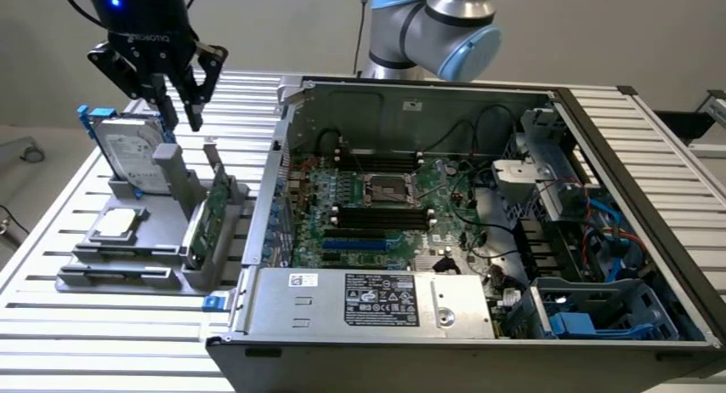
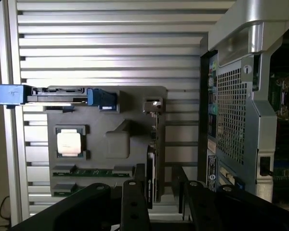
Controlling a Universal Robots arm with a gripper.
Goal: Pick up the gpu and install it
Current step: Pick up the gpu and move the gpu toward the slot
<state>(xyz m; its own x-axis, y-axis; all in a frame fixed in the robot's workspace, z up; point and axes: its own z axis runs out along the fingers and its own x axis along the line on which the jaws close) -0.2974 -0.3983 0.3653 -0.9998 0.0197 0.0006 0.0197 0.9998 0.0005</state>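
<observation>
The gpu (image 1: 211, 216) stands on edge in a grey holder (image 1: 145, 240) on the slatted table, at the exterior view's left of the open computer case (image 1: 477, 223). Its green board faces the case. In the wrist view the gpu (image 2: 152, 161) is a thin dark edge with a metal bracket at one end, in the holder (image 2: 111, 120). My gripper (image 1: 182, 114) hangs open and empty above the holder's far end, well above the card. Its two black fingers (image 2: 135, 209) straddle a gap above the gpu; the gripper (image 2: 165, 204) holds nothing.
A silver hard drive with blue rails (image 1: 127, 148) stands upright in the holder just below the gripper. A small square silver chip (image 1: 119, 225) lies in a recess. Inside the case sits the motherboard with blue slots (image 1: 354, 241). The case's rear wall (image 2: 233, 110) rises next to the holder.
</observation>
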